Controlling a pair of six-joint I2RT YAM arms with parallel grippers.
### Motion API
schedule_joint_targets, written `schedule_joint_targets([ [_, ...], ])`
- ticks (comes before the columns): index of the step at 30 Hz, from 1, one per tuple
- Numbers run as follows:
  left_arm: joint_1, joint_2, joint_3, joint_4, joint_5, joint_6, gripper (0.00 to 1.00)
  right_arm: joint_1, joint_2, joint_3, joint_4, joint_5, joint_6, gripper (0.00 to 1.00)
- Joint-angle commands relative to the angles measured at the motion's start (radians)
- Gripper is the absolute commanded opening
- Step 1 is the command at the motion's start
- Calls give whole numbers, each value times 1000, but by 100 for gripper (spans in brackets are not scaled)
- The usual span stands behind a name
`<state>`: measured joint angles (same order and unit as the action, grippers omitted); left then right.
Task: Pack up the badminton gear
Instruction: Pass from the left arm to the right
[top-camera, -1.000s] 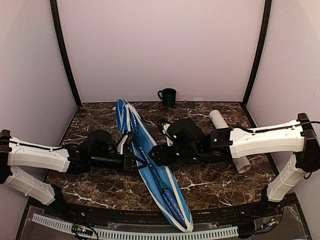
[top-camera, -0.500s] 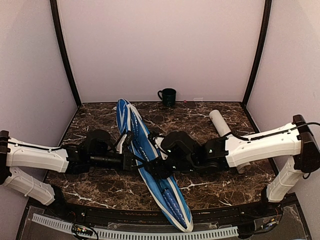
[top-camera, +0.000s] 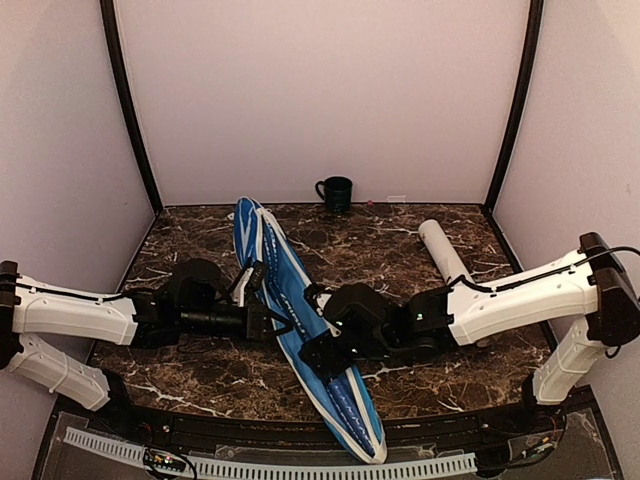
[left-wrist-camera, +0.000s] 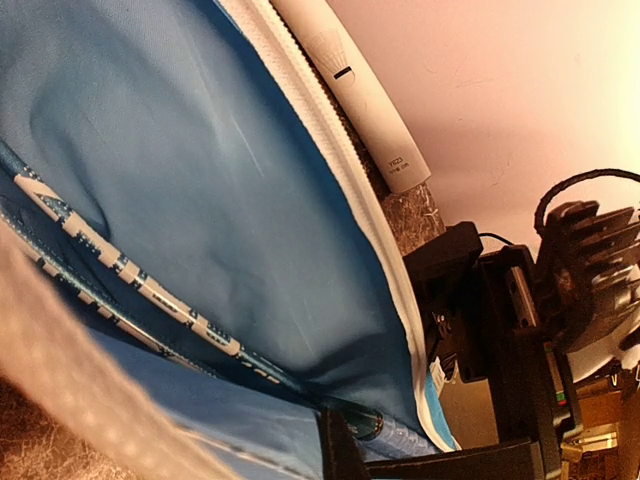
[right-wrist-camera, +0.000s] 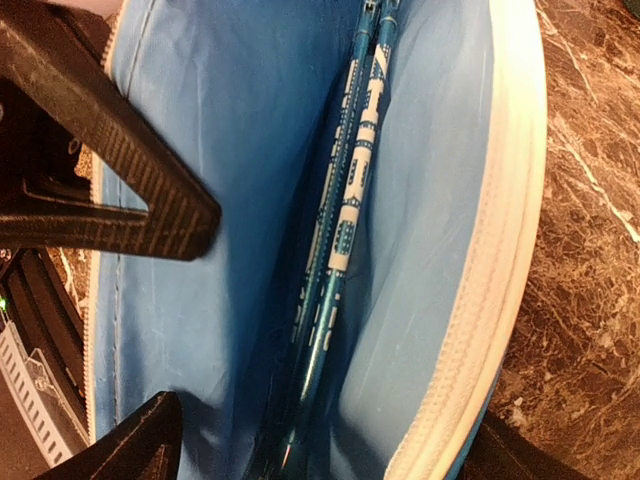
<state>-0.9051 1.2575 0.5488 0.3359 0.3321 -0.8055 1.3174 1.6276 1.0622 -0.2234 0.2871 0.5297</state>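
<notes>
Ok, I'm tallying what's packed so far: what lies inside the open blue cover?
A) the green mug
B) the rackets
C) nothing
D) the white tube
B: the right wrist view shows the shafts of the rackets lying inside the blue cover. The white tube and the mug sit outside it.

Of the rackets (right-wrist-camera: 345, 215) the shafts and a blue grip show; the heads are hidden inside the cover (top-camera: 262, 250). The tube (top-camera: 440, 250) has its five-o'clock end hidden behind the right arm (top-camera: 520, 295).
</notes>
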Motion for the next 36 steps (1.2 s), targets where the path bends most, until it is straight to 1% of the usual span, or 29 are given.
schedule_joint_targets([
  [1, 6, -31, -12, 33, -15, -1, 0, 10, -27, -41, 52, -48, 16, 90],
  [4, 6, -36, -13, 23, -22, -1, 0, 11, -93, -77, 151, -130, 13, 90],
  [7, 6, -35, -11, 21, -27, -1, 0, 10, -117, -100, 233, -213, 23, 90],
  [9, 6, -33, -11, 24, -27, -4, 0, 12, -91, -87, 236, -246, 26, 90],
  [12, 6, -30, -7, 22, -31, -10, 0, 25, -43, -53, 220, -244, 22, 89],
  [16, 6, -35, -1, 12, -38, -19, 0, 52, 27, 9, 163, -184, 4, 88],
  [21, 6, -46, -2, -2, -69, -50, 0, 103, 97, 140, 1, -4, -20, 84],
  [23, 6, -43, -2, -1, -77, -65, 0, 121, 140, 194, -83, 65, -16, 79],
  [25, 6, -41, 0, -5, -91, -79, 0, 138, 178, 255, -159, 129, -8, 71],
  [27, 6, -41, 0, -4, -101, -91, 0, 153, 214, 308, -225, 202, 12, 60],
  [29, 6, -42, -1, 0, -109, -100, 0, 158, 242, 341, -269, 234, 42, 49],
  [34, 11, -53, 9, -14, -126, -108, 0, 158, 239, 344, -293, 287, 115, 22],
  [36, 12, -60, 10, -24, -130, -111, 0, 158, 229, 338, -297, 300, 136, 13],
])
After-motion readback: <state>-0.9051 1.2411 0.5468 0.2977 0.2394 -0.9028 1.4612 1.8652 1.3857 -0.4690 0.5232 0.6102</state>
